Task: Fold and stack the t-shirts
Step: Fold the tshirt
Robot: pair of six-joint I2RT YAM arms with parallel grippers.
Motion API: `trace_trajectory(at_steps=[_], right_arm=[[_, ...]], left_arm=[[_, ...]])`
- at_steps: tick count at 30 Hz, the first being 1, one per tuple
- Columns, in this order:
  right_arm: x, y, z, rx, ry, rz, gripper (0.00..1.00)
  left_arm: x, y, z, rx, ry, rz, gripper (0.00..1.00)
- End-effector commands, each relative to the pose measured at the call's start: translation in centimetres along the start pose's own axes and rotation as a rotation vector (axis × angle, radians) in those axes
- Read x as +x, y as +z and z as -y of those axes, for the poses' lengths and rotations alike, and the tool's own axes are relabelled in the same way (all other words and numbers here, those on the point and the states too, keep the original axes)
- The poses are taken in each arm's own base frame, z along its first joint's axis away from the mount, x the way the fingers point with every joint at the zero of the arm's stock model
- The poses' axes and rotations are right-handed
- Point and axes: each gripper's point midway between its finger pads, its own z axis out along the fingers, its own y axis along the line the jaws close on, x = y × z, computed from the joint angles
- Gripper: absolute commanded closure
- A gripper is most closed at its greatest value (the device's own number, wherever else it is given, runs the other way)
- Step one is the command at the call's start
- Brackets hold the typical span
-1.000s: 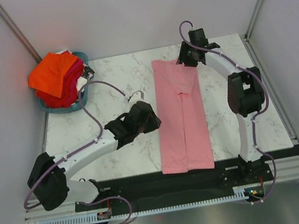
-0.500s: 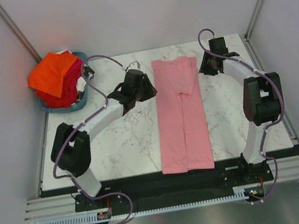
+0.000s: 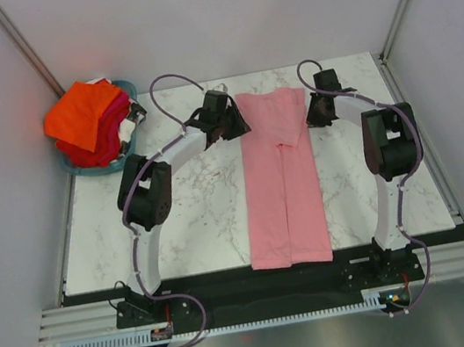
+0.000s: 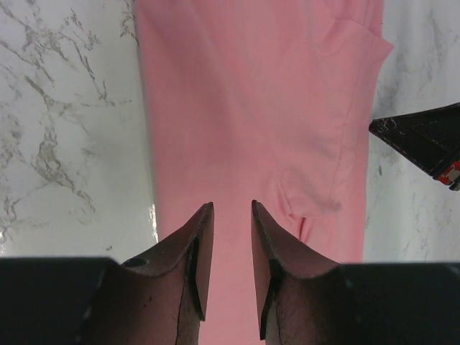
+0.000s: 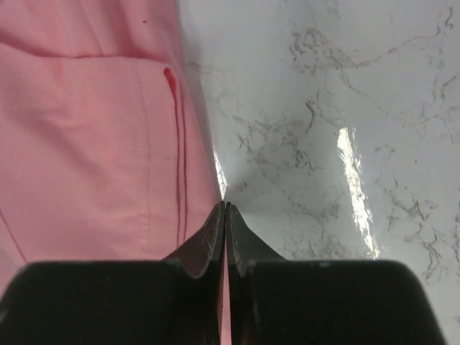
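Note:
A light pink t-shirt (image 3: 282,192) lies flat in the middle of the table, folded into a long narrow strip with a sleeve folded in near the far end. My left gripper (image 3: 232,123) is at the strip's far left edge. In the left wrist view it (image 4: 231,205) is open and empty, hovering over the pink cloth (image 4: 251,108). My right gripper (image 3: 313,114) is at the strip's far right edge. In the right wrist view it (image 5: 226,205) is shut, with its tips at the edge of the pink cloth (image 5: 86,144). Orange (image 3: 79,110) and red and magenta (image 3: 109,130) t-shirts are piled at the far left.
The pile sits in a teal basket (image 3: 99,169) at the far left corner of the marble table (image 3: 187,225). White walls close in the back and sides. My right gripper's dark tip (image 4: 424,140) shows at the right of the left wrist view.
My left arm swung from the table's left middle up to the shirt's far left edge. My right gripper left the shirt's top, moved right, then came back to its right edge.

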Motion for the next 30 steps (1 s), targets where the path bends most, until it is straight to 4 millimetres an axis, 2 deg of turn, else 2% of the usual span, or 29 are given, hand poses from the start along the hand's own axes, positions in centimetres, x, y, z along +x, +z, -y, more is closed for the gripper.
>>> trace_trajectory(at_steps=[1,6,10,14,16,17,21,23,24,26,28,30], right_arm=[[-1.4,1.2,-1.1,-0.024,-0.005,0.035,0.93],[-1.0,2.5,-1.6,-0.025,-0.006,0.021,0.94],[-0.6,3.6,-2.3,-0.030,-0.018,0.011,0.94],[-1.3,4.0,-3.2,-0.042,-0.011,0.026,0.94],[-1.1,4.4,-3.8,-0.069,-0.011,0.013,0.94],[-1.8,4.4,-4.2,-0.076,-0.006,0.026,0.94],[-2.9,5.1,-5.1,-0.096,0.003,0.045,0.93],[-4.1,5.1,-5.8,-0.111,0.006,0.068,0.92],[-3.9,5.8,-5.9,-0.110,0.006,0.061,0.92],[-5.5,5.7,-6.7,-0.129,0.013,0.092,0.91],[-5.7,6.2,-7.1,-0.143,0.015,0.088,0.89],[-7.1,5.7,-8.0,-0.169,0.018,0.111,0.82]], left_arm=[[-0.2,1.5,0.3,0.031,0.030,-0.040,0.66],[-0.1,3.3,-0.5,0.014,0.001,-0.061,0.66],[0.1,5.1,-2.2,-0.035,-0.046,-0.077,0.66],[0.2,6.8,-4.1,-0.087,-0.085,-0.101,0.65],[-1.0,7.3,-4.5,-0.090,-0.115,-0.085,0.65],[-0.6,8.0,-5.4,-0.103,-0.133,-0.099,0.65],[-2.5,8.7,-7.9,-0.116,-0.233,-0.080,0.64],[-3.8,8.9,-8.1,-0.109,-0.248,-0.054,0.64],[-4.0,9.3,-8.9,-0.115,-0.258,-0.052,0.64],[-5.1,9.3,-8.7,-0.090,-0.279,-0.040,0.64],[-6.5,9.1,-8.9,-0.077,-0.291,-0.015,0.64],[-7.8,8.6,-8.5,-0.062,-0.290,0.011,0.63]])
